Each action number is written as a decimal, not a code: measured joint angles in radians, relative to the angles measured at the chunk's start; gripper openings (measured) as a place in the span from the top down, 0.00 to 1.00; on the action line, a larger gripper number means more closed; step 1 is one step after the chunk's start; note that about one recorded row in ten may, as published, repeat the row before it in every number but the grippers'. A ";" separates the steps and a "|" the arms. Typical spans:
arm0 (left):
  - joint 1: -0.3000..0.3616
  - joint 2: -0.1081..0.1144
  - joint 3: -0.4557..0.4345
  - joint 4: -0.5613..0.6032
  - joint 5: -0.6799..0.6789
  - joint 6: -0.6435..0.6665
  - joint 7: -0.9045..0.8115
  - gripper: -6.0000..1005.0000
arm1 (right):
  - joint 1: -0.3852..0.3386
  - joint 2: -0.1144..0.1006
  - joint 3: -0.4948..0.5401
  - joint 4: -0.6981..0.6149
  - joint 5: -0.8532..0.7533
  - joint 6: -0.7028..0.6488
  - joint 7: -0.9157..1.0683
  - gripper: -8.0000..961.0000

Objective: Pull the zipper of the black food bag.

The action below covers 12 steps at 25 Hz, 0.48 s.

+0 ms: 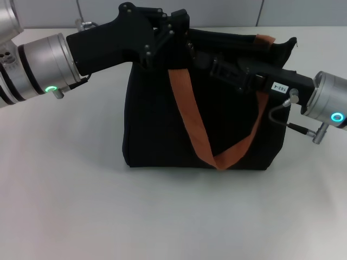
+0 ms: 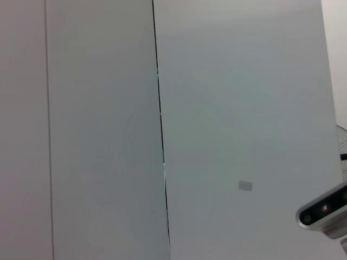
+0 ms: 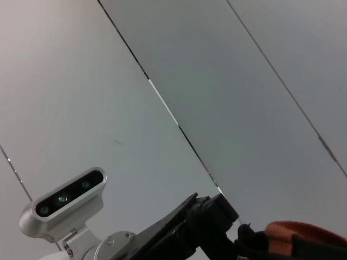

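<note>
Squarely in the middle of the white table [image 1: 81, 206] stands the black food bag [image 1: 157, 130], upright and boxy, with one orange-brown strap [image 1: 190, 124] hanging in a long V down its front face and a second strap [image 1: 264, 39] arching over the top rim at the far right corner. Both arms reach in over the bag's top edge from opposite sides. The left gripper [image 1: 172, 33] comes from the robot's left, its black body lying across the bag's upper left corner, and its tip sits right at the top line of the bag; its fingers are nearly shut on something, but on what cannot be told, black against black. The right gripper [image 1: 217, 66] stretches in from the robot's right, low along the top front edge and just beside the point where the hanging strap meets the rim; its fingers cannot be made out either. The zipper pull cannot be picked out along the top of the bag. From the right wrist view, the left gripper [image 3: 190, 230] and the strap [image 3: 301, 235] show close together before a pale panelled wall [image 3: 227, 81].
</note>
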 joint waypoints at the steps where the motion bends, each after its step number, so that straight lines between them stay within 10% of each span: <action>1: -0.001 0.000 0.001 0.000 0.000 0.000 0.003 0.95 | 0.006 0.000 0.000 0.000 0.000 0.003 0.000 0.70; 12: -0.004 0.000 0.002 -0.009 -0.001 -0.002 0.010 0.95 | 0.027 0.001 -0.010 0.011 0.000 0.002 -0.001 0.70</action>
